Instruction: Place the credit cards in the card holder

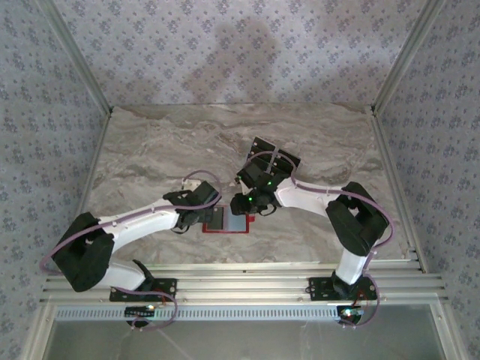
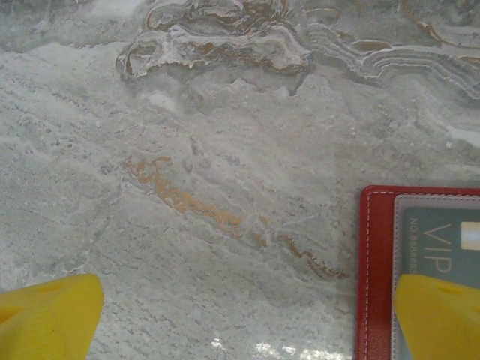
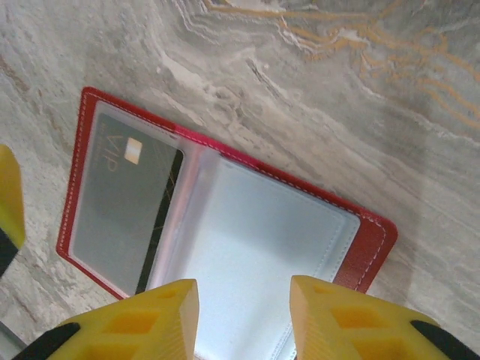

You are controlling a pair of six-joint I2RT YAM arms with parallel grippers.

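The red card holder (image 3: 375, 247) lies open and flat on the marble, its pale grey-blue inside up. A dark credit card (image 3: 127, 202) marked VIP sits in its left clear sleeve; the right sleeve (image 3: 262, 247) is bare. My right gripper (image 3: 244, 315) hovers over the right sleeve, open, nothing between its yellow fingers (image 3: 142, 322). My left gripper (image 2: 244, 319) is wide open at the holder's left edge (image 2: 375, 270), one finger (image 2: 439, 315) over the sleeved card (image 2: 442, 240). From above, the holder (image 1: 225, 220) lies between the left gripper (image 1: 206, 201) and the right gripper (image 1: 251, 204). More black cards (image 1: 274, 156) lie behind the right wrist.
The marble table top (image 1: 165, 150) stretches bare to the back and left. Patterned walls and metal posts (image 1: 82, 67) close in the sides. A metal rail (image 1: 247, 281) runs along the near edge by the arm bases.
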